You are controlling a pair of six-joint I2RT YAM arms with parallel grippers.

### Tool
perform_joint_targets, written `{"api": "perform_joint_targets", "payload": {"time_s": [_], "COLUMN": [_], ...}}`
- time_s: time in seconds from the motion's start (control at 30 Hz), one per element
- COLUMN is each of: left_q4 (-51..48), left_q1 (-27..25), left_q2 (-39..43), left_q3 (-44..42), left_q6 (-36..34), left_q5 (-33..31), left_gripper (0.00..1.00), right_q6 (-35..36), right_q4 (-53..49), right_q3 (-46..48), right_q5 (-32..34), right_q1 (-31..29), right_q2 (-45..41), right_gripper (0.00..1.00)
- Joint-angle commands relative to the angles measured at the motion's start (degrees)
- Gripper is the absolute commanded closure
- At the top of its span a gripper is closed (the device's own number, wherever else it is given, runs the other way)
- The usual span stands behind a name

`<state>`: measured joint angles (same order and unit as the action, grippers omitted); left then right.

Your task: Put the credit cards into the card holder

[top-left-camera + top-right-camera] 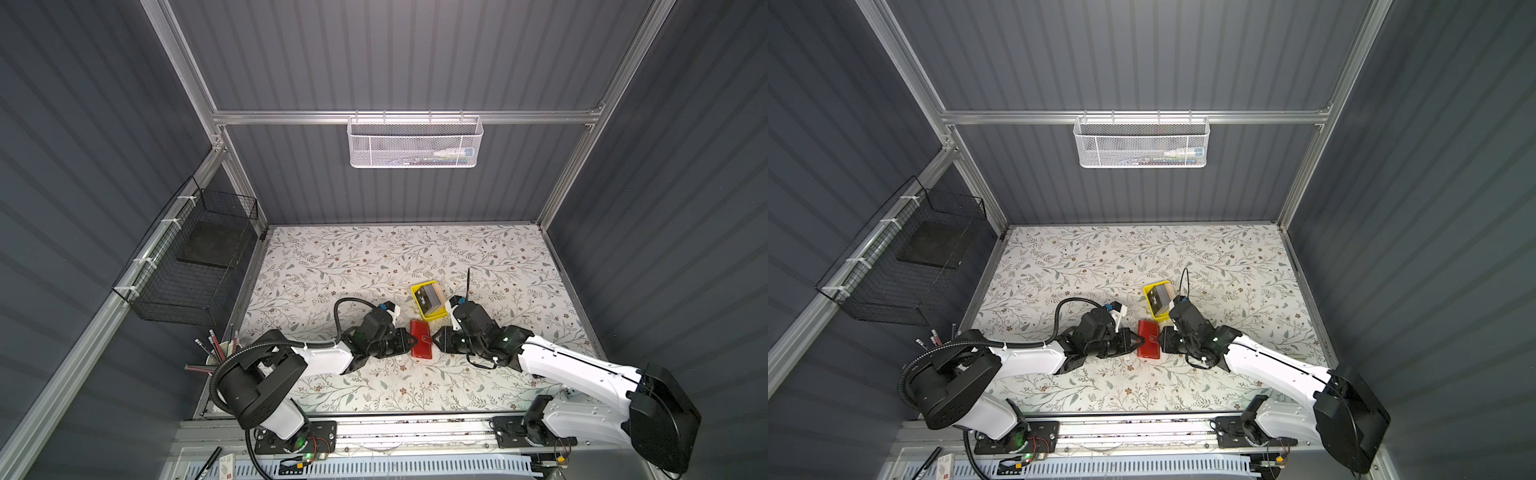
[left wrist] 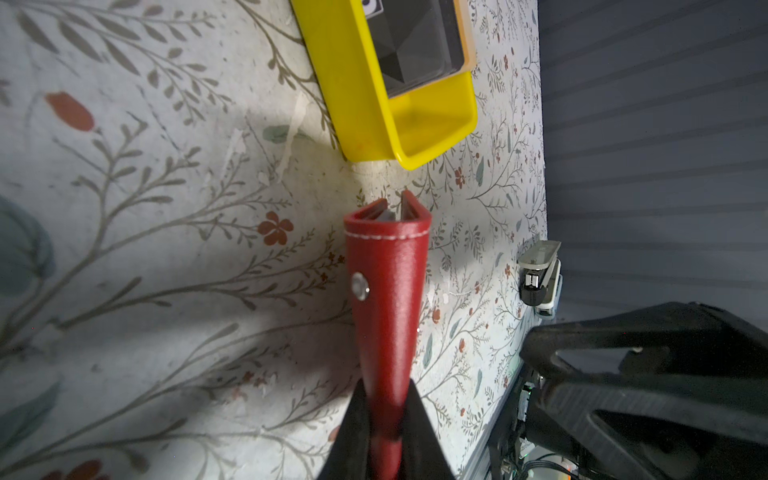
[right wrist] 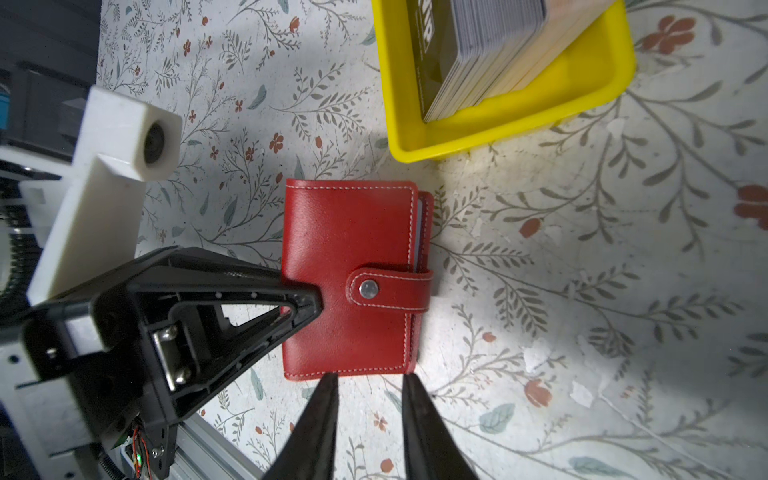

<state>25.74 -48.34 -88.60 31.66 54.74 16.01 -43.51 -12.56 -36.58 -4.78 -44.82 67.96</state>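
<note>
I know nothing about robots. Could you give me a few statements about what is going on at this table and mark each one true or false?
1. The red card holder lies open with its pockets showing. False: it is closed, with its snap strap fastened across the front.
2. The credit cards stand as a stack in the yellow tray. True.
3. The left gripper is pinching one edge of the card holder. True.
4. The right gripper is holding a card. False: its jaws stand apart with nothing between them, just off an edge of the card holder.
</note>
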Motion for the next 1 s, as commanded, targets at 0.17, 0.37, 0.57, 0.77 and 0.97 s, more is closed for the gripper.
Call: {"api": "perform_joint_targets", "payload": {"time_s": [0.17, 0.37, 0.57, 0.77, 0.97], "left_q4": [4.4, 4.0, 5.5, 4.9, 5.4], "left_q1": [-0.3, -0.7, -1.0, -1.5, -1.9], "left_q2": [3.3, 4.8, 3.3, 1.6, 0.6], "left_q3": [-2.8, -3.9, -3.2, -2.0, -1.8], "left_q6": [3.7, 3.7, 2.7, 1.9, 1.8], "left_q5": [-1.4, -1.9, -1.0, -1.2, -1.4], "left_gripper": [0.91, 0.91, 0.91, 0.91, 0.91], "right_q6": [0.1, -0.1, 1.2, 2.0, 2.4], "right_q4": [-3.4, -4.9, -6.5, -6.5, -5.6], "right_q3": [-4.5, -6.3, -8.4, -9.7, -10.8], "right_q5": [3.5, 4.4, 3.4, 3.4, 2.6], "right_q1": [-2.5, -3.0, -3.2, -3.2, -3.3], "right_q2": [4.1, 6.3, 8.7, 11.2, 13.1], "right_gripper": [0.69, 0.69, 0.69, 0.69, 0.67]}}
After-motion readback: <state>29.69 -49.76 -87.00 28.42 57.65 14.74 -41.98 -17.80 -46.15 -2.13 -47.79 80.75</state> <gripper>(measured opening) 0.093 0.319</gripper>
